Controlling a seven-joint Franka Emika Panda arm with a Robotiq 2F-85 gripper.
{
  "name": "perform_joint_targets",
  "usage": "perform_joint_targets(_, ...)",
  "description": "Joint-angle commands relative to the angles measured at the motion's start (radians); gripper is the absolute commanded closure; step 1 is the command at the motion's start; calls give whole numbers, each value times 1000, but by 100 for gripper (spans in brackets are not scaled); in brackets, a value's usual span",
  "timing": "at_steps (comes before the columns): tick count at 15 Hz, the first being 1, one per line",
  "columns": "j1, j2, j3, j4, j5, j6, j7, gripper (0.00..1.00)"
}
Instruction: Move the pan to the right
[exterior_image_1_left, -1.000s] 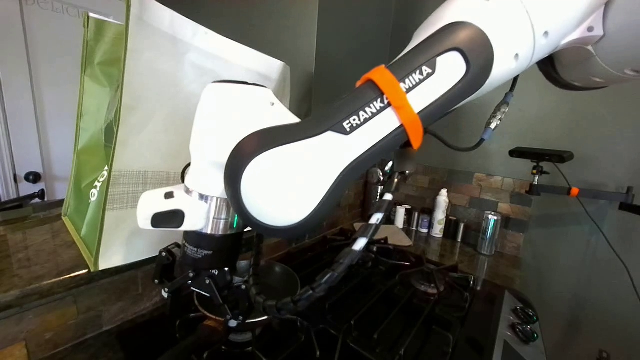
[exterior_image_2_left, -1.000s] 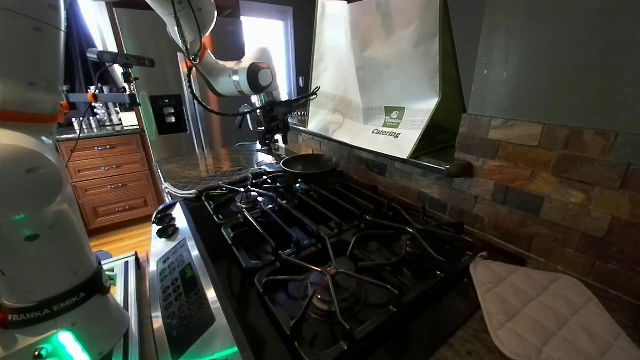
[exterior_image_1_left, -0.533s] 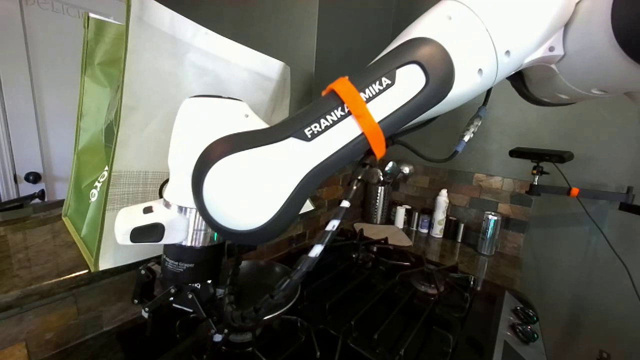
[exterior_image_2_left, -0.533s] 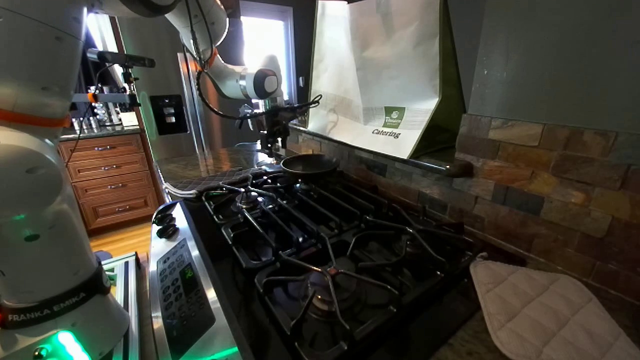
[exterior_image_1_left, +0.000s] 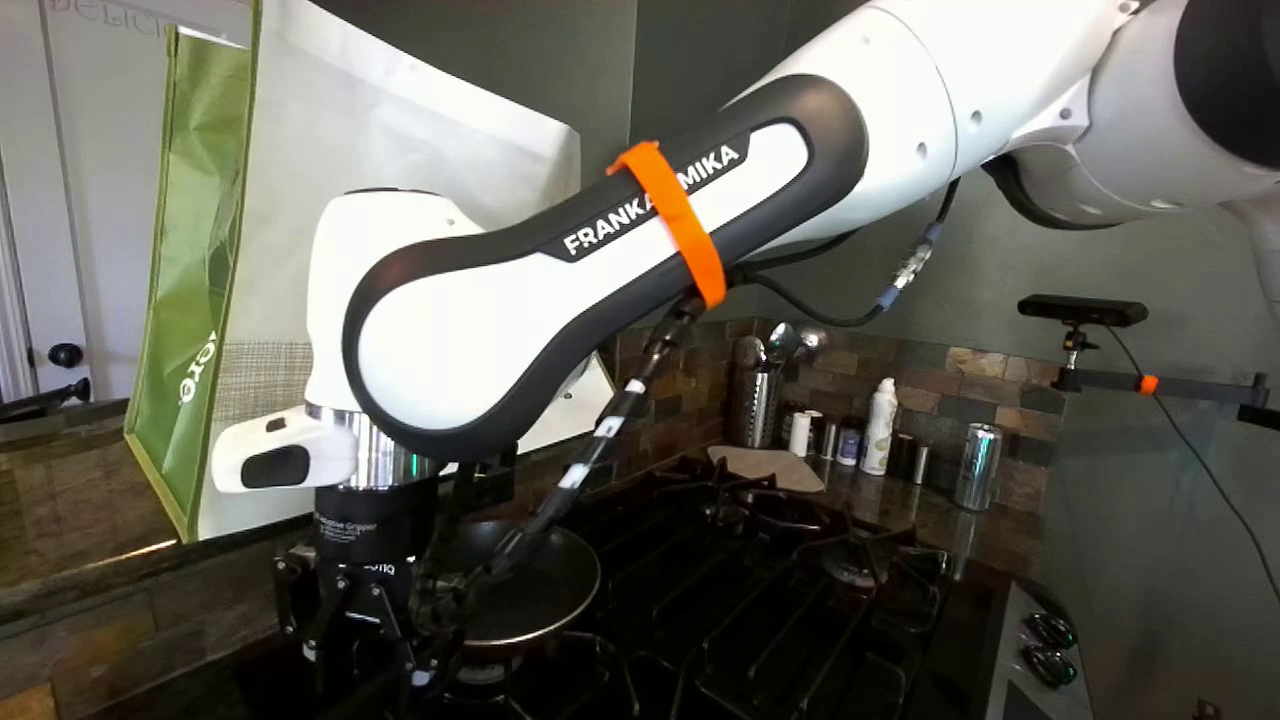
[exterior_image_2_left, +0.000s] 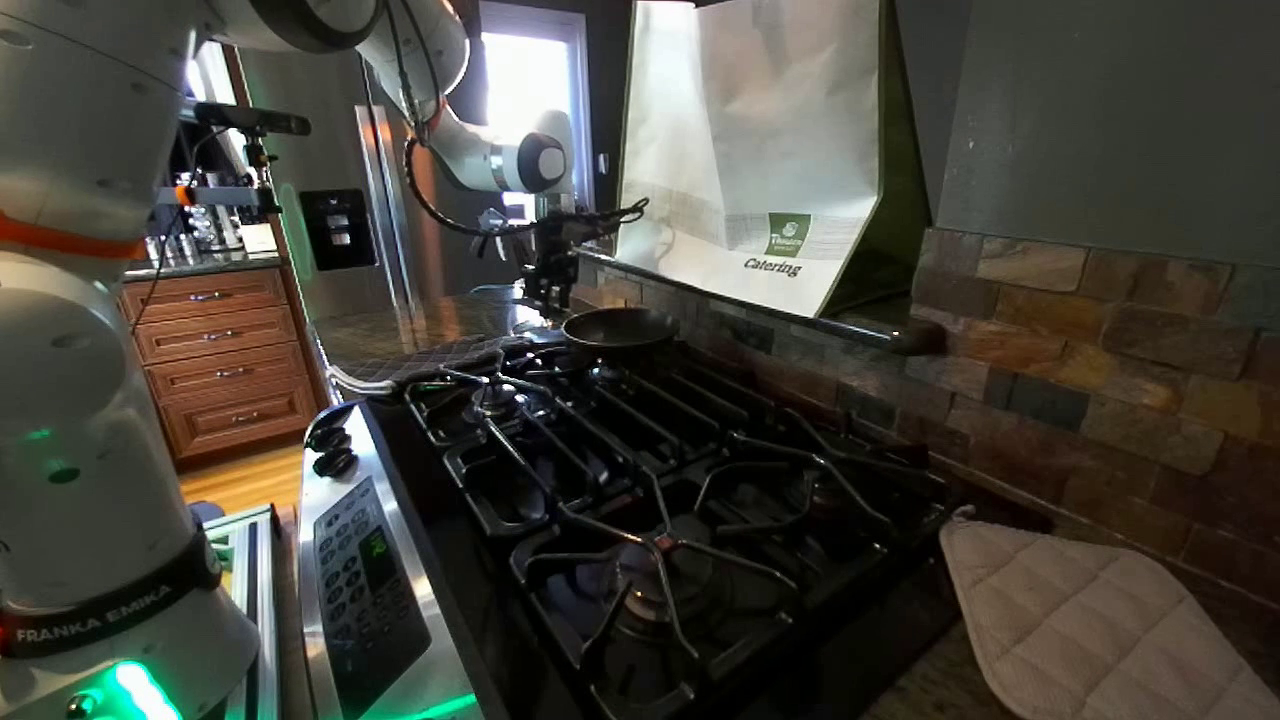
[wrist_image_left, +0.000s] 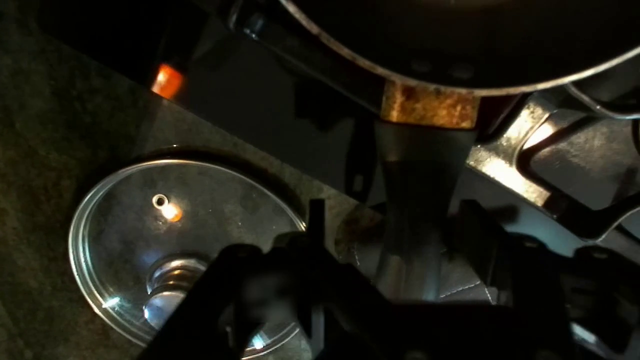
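The pan (exterior_image_1_left: 545, 580) is round, dark and shallow. It sits on the far burner in an exterior view (exterior_image_2_left: 620, 327), and its rim fills the top of the wrist view (wrist_image_left: 465, 45). Its dark handle (wrist_image_left: 422, 155), with a worn brownish collar at the rim, runs down the wrist view between my fingers. My gripper (wrist_image_left: 393, 205) is open, with a finger on either side of the handle. A gap shows left of the handle; the right finger is close to it, and I cannot tell whether it touches. In both exterior views the gripper (exterior_image_1_left: 365, 665) points down beside the pan.
A glass lid (wrist_image_left: 210, 215) lies on the counter left of the handle in the wrist view. Black grates (exterior_image_2_left: 650, 480) cover the stove. A large paper bag (exterior_image_2_left: 750, 150) stands on the ledge behind the pan. A quilted pot holder (exterior_image_2_left: 1090, 610) lies at the near right.
In an exterior view my gripper has moved left, away from in front of the pan. In an exterior view it has moved slightly right and down. The pan has not moved.
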Motion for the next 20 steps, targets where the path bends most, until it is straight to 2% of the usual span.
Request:
perform_joint_targets(1, 9, 50, 4, 65, 5, -57, -9, 13)
perform_joint_targets(2, 10, 56, 4, 73, 6, -66, -7, 10)
perform_joint_targets(3, 11, 61, 4, 79, 7, -75, -6, 37)
perform_joint_targets(4, 13, 63, 3, 80, 6, -76, -1, 50)
perform_joint_targets(5, 13, 65, 3, 81, 7, -76, 0, 51)
perform_joint_targets(6, 15, 65, 1, 82, 5, -79, 6, 57)
perform_joint_targets(10, 19, 71, -1, 92, 1, -102, 13, 89)
perform_joint_targets(11, 21, 71, -2, 94, -1, -113, 20, 94)
perform_joint_targets(16, 24, 70, -2, 96, -2, -127, 24, 93)
perform_joint_targets(18, 22, 63, -2, 87, 4, -127, 33, 100)
perform_joint_targets(20, 17, 52, -1, 74, 8, -121, 38, 99)
